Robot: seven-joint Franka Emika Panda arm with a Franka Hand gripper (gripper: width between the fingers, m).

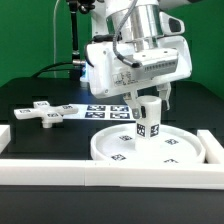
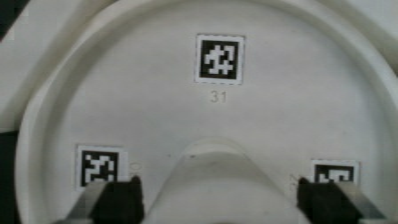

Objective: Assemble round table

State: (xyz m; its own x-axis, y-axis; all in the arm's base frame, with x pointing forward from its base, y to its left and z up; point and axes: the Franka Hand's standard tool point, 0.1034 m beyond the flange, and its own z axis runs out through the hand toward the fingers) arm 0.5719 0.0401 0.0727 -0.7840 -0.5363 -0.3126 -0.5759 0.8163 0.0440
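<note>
The large rimmed round disc (image 1: 112, 152) lies flat on the table at the front, toward the exterior view's right. The short cylindrical leg (image 1: 148, 122) stands upright on the disc's middle. My gripper (image 1: 150, 98) comes down from above and is shut on the leg's top. In the wrist view the leg (image 2: 217, 175) fills the gap between my dark fingers (image 2: 118, 200), and the disc (image 2: 160, 110) with its tag spreads below. The cross-shaped base piece (image 1: 46, 112) lies on the table at the exterior view's left.
The marker board (image 1: 105, 110) lies flat behind the disc. Long white border rails run along the front (image 1: 100, 172) and the exterior view's right side (image 1: 211, 148). A green backdrop stands behind the black table.
</note>
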